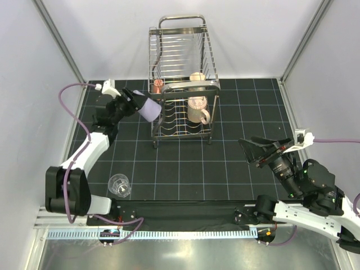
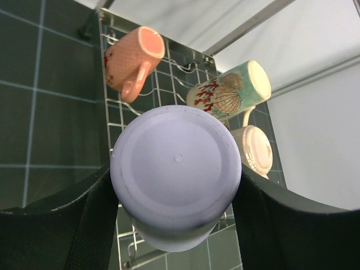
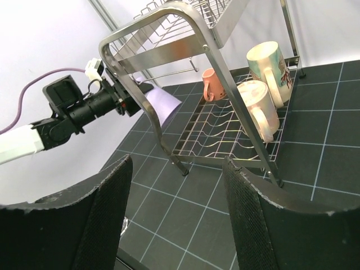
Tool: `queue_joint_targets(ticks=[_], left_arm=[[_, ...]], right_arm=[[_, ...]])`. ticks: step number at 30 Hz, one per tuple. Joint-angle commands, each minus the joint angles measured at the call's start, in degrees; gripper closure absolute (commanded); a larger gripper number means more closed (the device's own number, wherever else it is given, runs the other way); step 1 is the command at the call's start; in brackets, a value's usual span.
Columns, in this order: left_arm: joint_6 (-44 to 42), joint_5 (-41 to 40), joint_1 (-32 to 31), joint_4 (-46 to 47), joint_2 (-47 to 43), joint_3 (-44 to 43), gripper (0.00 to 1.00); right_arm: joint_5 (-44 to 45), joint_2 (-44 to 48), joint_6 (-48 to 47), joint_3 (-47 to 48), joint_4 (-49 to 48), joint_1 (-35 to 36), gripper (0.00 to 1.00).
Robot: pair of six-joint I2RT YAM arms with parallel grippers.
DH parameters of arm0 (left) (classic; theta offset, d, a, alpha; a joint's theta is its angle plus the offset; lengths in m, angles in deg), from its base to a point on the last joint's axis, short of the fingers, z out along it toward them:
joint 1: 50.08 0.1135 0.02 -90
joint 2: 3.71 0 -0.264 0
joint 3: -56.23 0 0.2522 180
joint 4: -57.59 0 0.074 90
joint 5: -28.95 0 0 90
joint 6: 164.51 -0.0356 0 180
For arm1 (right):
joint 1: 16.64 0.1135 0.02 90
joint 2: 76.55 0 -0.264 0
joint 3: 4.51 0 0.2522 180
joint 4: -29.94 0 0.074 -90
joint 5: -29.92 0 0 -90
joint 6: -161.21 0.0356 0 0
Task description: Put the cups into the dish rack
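Dark gridded desk (image 1: 225, 180) | lavender tumbler (image 1: 149, 108) is clasped on its side in the left tool (image 1: 136, 103), just beside the left edge of the dish rack (image 1: 183, 34) | three mugs (image 1: 198, 109) are lodged in the rack | clear glass (image 1: 119, 185) is stood upright near the left arm's base | right tool (image 1: 254, 151) is spread apart and empty, well away from the rack

Bright, even overhead light, faint shadows, mostly sharp focus

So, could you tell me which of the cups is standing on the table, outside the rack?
The clear glass, upright near the left arm's base. The lavender tumbler is in the left gripper; the mugs sit in the dish rack.
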Motion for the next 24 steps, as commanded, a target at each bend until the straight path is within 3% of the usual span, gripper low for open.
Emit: queue_joint_targets(ticks=[1, 17, 24], left_arm=[[-2.02, 5.46, -0.29, 9.98, 3.36, -4.15, 1.00], [-15.03, 0.19, -7.40, 9.64, 16.28, -11.80, 1.00], [-21.53, -7.54, -10.57, 10.26, 18.91, -11.62, 1.00]], right_arm=[[1.29, -0.30, 0.53, 0.05, -0.09, 0.34, 0.34], [1.64, -1.27, 0.88, -1.88, -2.55, 0.34, 0.34], [2.08, -0.83, 0.97, -2.15, -2.20, 0.34, 0.34]])
